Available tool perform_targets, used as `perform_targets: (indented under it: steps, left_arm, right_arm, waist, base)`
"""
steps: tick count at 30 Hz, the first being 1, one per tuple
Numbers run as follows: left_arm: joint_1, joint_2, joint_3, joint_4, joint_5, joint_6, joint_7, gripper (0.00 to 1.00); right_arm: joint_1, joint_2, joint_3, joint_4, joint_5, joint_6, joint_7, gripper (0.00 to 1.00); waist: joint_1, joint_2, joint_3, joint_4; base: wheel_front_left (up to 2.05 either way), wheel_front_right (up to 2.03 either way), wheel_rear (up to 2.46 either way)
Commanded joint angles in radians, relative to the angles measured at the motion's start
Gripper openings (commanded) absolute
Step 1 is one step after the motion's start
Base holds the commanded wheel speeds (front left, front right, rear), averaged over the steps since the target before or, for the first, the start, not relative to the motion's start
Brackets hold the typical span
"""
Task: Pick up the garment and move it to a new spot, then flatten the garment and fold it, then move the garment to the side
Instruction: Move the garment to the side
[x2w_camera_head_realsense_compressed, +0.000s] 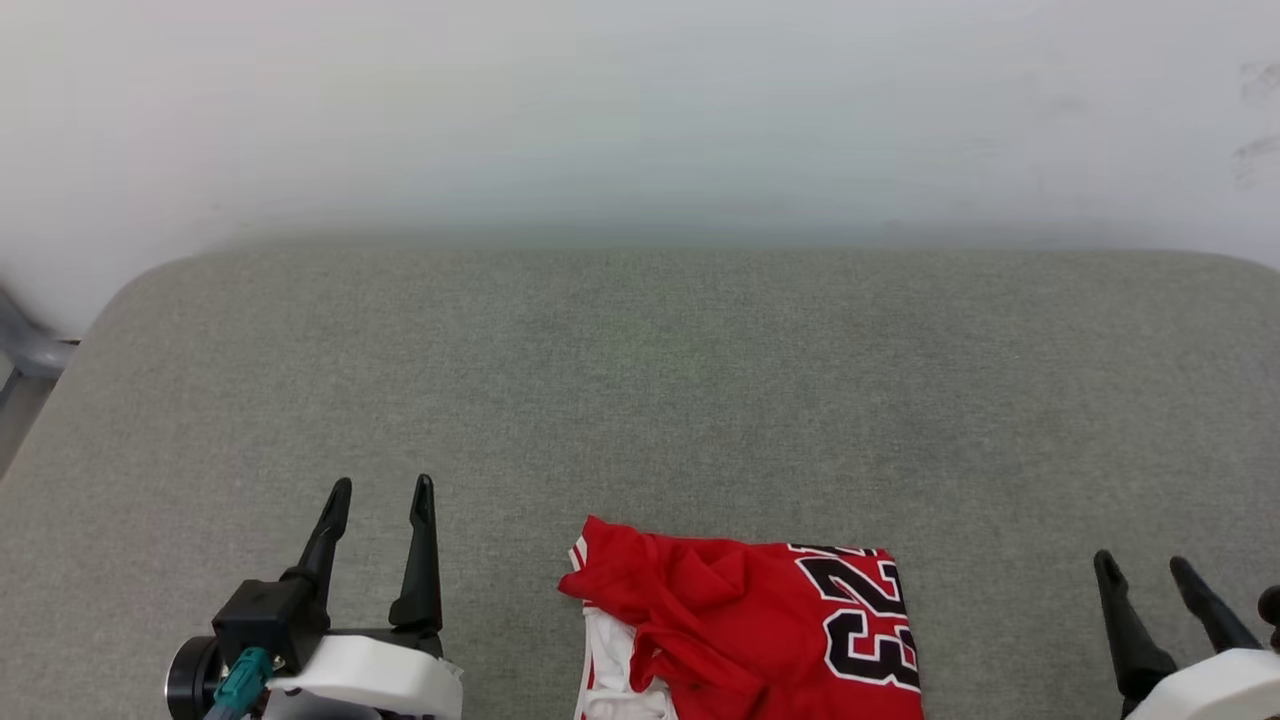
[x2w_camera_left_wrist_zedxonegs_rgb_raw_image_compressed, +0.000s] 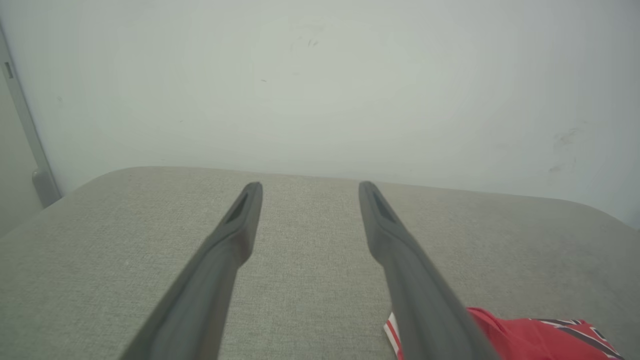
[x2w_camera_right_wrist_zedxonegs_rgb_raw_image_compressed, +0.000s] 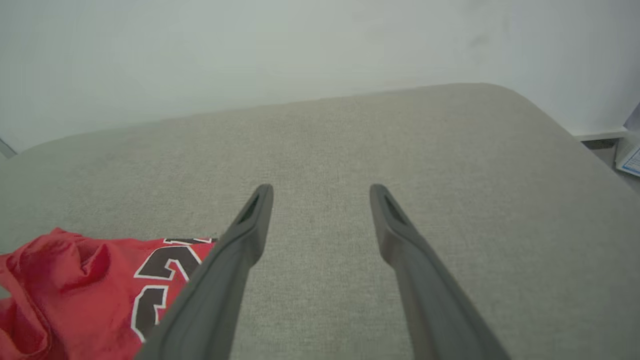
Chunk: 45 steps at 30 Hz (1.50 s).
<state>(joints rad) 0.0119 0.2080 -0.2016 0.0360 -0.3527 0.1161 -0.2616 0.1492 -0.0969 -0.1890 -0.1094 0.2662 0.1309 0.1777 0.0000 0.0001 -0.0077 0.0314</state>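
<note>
Red jersey (x2w_camera_head_realsense_compressed: 750, 630) lies at the near edge of the grey cushion (x2w_camera_head_realsense_compressed: 640, 380), about mid-width, between the two grippers and touching neither. It is a compact bundle: the number panel on its right half is fairly flat, the left half is rumpled, and white lining shows at the near left.

Left gripper (x2w_camera_head_realsense_compressed: 382, 483): fingers spread wide, nothing held. Right gripper (x2w_camera_head_realsense_compressed: 1141, 560): same.

The scene fits either a bundle due for lifting or a rough fold set aside; I cannot settle which. Judgement: if a grasp follows, pinch through all layers at a trimmed edge, because thin cloth slips and unfolds.
</note>
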Motion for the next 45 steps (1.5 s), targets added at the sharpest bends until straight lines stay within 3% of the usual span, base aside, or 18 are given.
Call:
perform_targets:
  steps: [1,8,19,28,29,30,31,39,45]
  left_arm:
    - [-0.015,-0.004,0.006,-0.003,0.008,-0.005,-0.004,1.00]
    - [-0.055,-0.044,0.043,-0.015,0.036,-0.046,-0.004,1.00]
    - [-0.094,-0.095,0.092,0.002,0.078,-0.103,-0.004,1.00]
    - [-0.114,-0.118,0.121,0.013,0.105,-0.132,-0.004,1.00]
    - [-0.115,-0.120,0.124,0.015,0.106,-0.136,-0.004,1.00]
    - [-0.116,-0.122,0.126,0.016,0.109,-0.138,-0.004,1.00]
    - [-0.117,-0.124,0.129,0.018,0.112,-0.141,-0.004,1.00]
    - [-0.096,-0.135,0.145,0.029,0.138,-0.149,-0.004,1.00]
    - [-0.071,-0.137,0.162,0.016,0.149,-0.159,-0.003,1.00]
  right_arm:
    - [0.010,-0.007,-0.004,0.006,0.013,0.000,0.015,1.00]
    - [-0.027,-0.024,0.012,0.109,0.132,0.000,0.153,1.00]
    - [-0.110,-0.019,0.211,0.249,0.301,0.000,0.272,1.00]
    - [-0.122,-0.015,0.314,0.352,0.470,-0.001,0.449,1.00]
    - [-0.128,-0.019,0.319,0.353,0.477,-0.001,0.459,0.57]
    - [-0.132,-0.022,0.322,0.352,0.488,-0.001,0.461,0.24]
    - [-0.136,-0.023,0.321,0.350,0.498,-0.001,0.462,0.00]
    - [-0.174,-0.079,0.329,0.284,0.487,-0.001,0.430,0.00]
    - [-0.207,-0.148,0.365,0.196,0.417,-0.001,0.450,0.00]
  waist:
    - [0.0000,-0.0001,0.015,0.010]
    - [0.0000,-0.0001,0.087,0.043]
    - [0.0000,-0.0001,0.160,0.081]
    - [0.0000,-0.0001,0.196,0.088]
    - [0.0000,-0.0001,0.197,0.088]
    - [0.0000,-0.0001,0.198,0.087]
    - [0.0000,-0.0001,0.198,0.086]
    - [0.0000,-0.0001,0.151,0.058]
    - [0.0000,-0.0001,0.117,-0.018]
  base:
    - [0.00,0.00,0.00]
    - [0.00,0.00,0.00]
    - [0.00,0.00,0.00]
    - [0.00,0.00,0.00]
    - [0.00,0.00,0.00]
    - [0.00,0.00,0.00]
    - [0.00,0.00,0.00]
    - [0.00,0.00,0.00]
    - [0.00,0.00,0.00]
